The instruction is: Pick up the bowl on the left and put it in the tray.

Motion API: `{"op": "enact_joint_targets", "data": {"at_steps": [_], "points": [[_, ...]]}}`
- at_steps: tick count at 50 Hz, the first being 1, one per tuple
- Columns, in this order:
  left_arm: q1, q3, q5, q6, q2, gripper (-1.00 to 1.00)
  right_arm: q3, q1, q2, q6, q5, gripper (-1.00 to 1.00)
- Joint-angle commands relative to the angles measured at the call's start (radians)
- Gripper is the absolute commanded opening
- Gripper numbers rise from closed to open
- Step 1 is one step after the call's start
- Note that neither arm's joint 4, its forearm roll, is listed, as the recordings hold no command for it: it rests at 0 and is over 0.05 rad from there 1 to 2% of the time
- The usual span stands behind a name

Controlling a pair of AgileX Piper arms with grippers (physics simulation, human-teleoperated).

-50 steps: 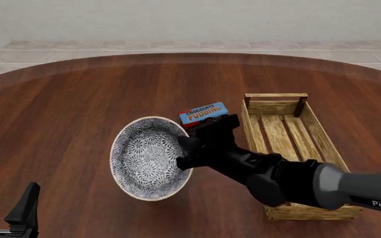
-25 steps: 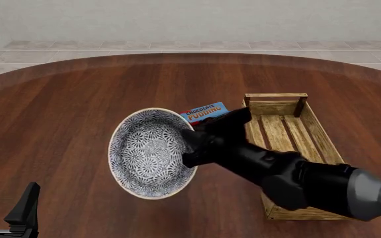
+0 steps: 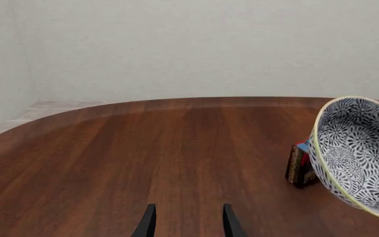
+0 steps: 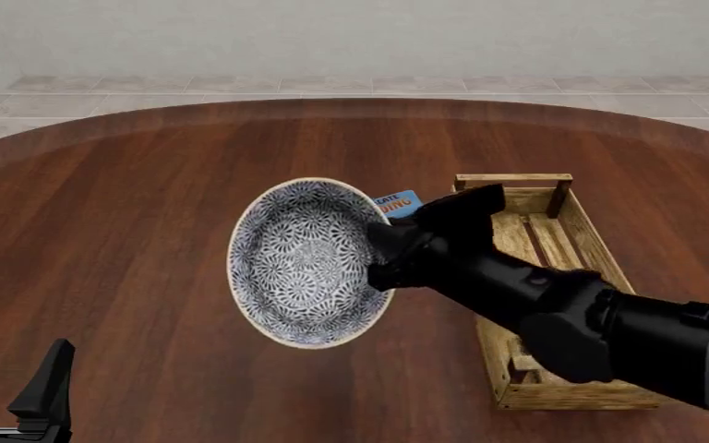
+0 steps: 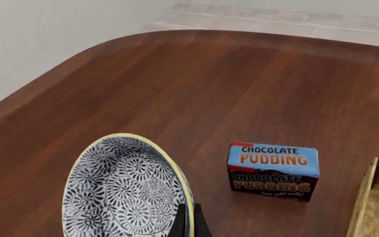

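Note:
The blue-and-white patterned bowl (image 4: 306, 263) hangs tilted above the table, its inside facing the front camera. My right gripper (image 4: 377, 258) is shut on the bowl's right rim; the right wrist view shows the fingertips (image 5: 188, 221) pinching the cream rim of the bowl (image 5: 120, 190). The wooden slat tray (image 4: 576, 249) lies on the table to the right, partly covered by my right arm. My left gripper (image 4: 16, 378) rests open at the near left edge, far from the bowl; its fingers (image 3: 148, 222) frame bare table, with the bowl (image 3: 357, 155) off to one side.
A blue-topped chocolate pudding box (image 5: 273, 170) stands on the table between bowl and tray; in the front view the pudding box (image 4: 398, 202) is mostly hidden behind the bowl and arm. The round wooden table (image 4: 145, 185) extends far to the left and back.
The right arm has lifted the bowl higher and carried it rightward toward the tray, hiding more of the pudding box. The left gripper has stayed still.

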Motion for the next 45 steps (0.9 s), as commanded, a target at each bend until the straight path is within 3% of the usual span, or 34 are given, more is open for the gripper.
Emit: {"op": "enact_joint_targets", "data": {"at_steps": [1, 45], "points": [[0.0, 0.0, 0.0, 0.0, 0.0, 1.0, -0.001, -0.016, -0.054, 0.02, 0.036, -1.0], [0.0, 0.0, 0.0, 0.0, 0.0, 1.0, -0.016, -0.069, -0.262, 0.011, 0.171, -1.0]]}}
